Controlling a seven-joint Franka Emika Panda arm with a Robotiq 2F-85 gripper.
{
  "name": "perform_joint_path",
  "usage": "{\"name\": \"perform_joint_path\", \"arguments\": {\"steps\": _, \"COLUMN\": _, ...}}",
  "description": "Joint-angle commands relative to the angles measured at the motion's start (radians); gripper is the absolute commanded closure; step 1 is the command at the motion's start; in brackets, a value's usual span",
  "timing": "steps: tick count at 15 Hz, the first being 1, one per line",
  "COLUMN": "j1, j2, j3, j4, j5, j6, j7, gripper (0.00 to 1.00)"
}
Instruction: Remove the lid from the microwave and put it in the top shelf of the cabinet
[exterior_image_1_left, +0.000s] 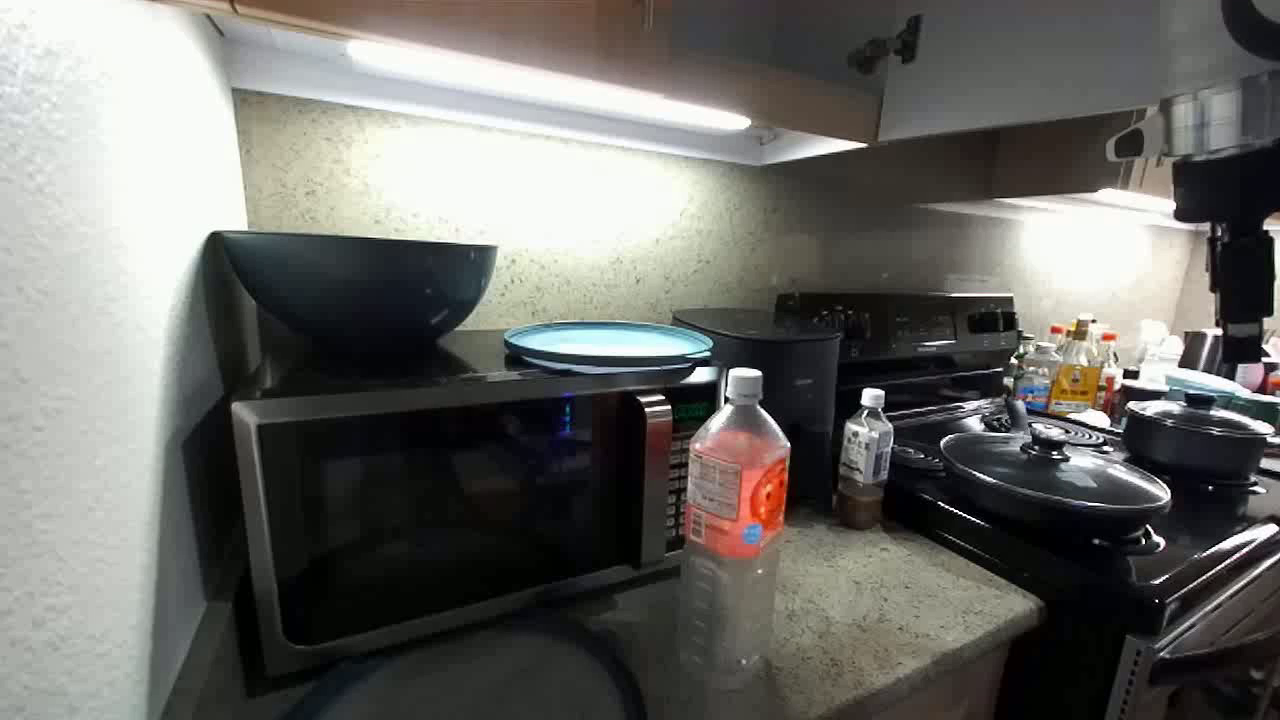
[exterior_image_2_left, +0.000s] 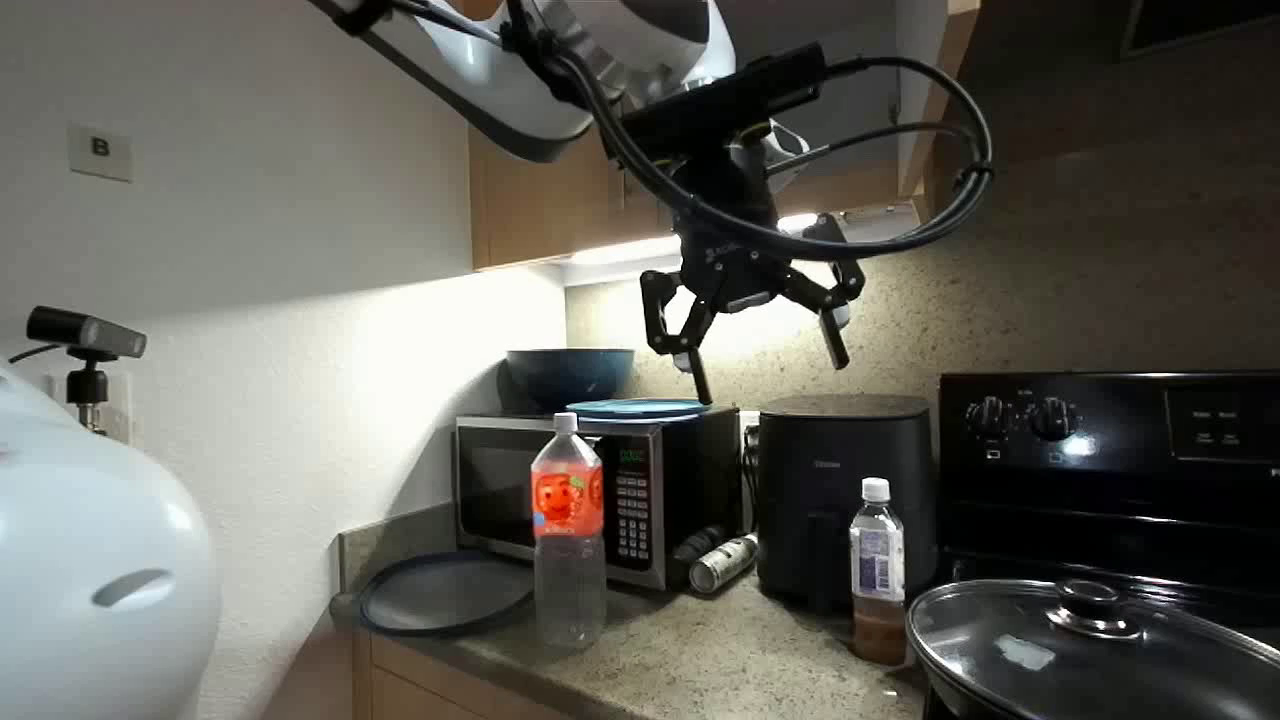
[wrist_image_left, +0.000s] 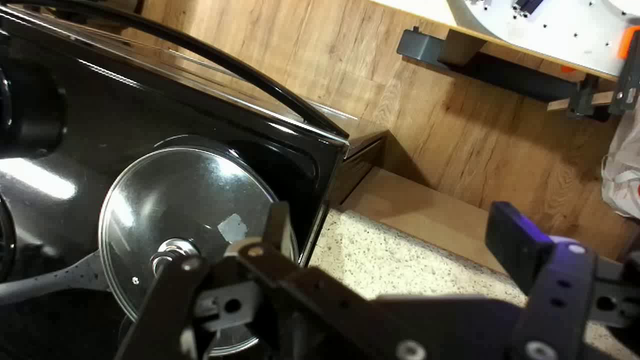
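So, the lid (exterior_image_1_left: 608, 343) is sitting flat on top of the microwave (exterior_image_1_left: 450, 510), somewhere between one and two o'clock from the middle of its front in an exterior view. A big dark bowl (exterior_image_1_left: 360, 285) shares that top with it, a touch past nine o'clock from the lid, with a bit of a gap between them. The gripper (exterior_image_2_left: 773, 382) is up in the air, fingers spread well apart and tips angled down, roughly three o'clock from the lid in one exterior view and two o'clock in the other. A fingertip (exterior_image_2_left: 701, 378) nearly lines up with the lid's edge in an exterior view, but taking both together, the gripper's well apart from it. Wrist view backs up the wide spread: speckled countertop (wrist_image_left: 380, 250) shows between the pads, and a glass-lidded pan (wrist_image_left: 180, 200) sits on the stove (wrist_image_left: 130, 115) around eight o'clock from the middle. Overhead, the cabinet (exterior_image_2_left: 545, 205) is at twelve o'clock from the microwave, light strip (exterior_image_1_left: 550, 85) glowing along its underside, one door (exterior_image_1_left: 1030, 80) swung out wide. Red-labelled bottle (exterior_image_1_left: 735, 520) stands upright on the countertop, about five o'clock from the lid in an exterior view. Chunky black appliance (exterior_image_2_left: 840, 500) stands just beside the microwave.
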Motion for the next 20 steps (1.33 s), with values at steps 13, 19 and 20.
{"name": "perform_joint_path", "arguments": {"steps": 13, "j1": 0.120, "j2": 0.053, "j3": 0.059, "j4": 0.061, "j5": 0.144, "j6": 0.004, "j7": 0.132, "gripper": 0.00}}
{"name": "perform_joint_path", "arguments": {"steps": 19, "j1": 0.117, "j2": 0.124, "j3": 0.093, "j4": 0.152, "j5": 0.368, "j6": 0.103, "j7": 0.404, "gripper": 0.00}}
{"name": "perform_joint_path", "arguments": {"steps": 20, "j1": 0.126, "j2": 0.109, "j3": 0.099, "j4": 0.136, "j5": 0.334, "j6": 0.070, "j7": 0.345, "gripper": 0.00}}
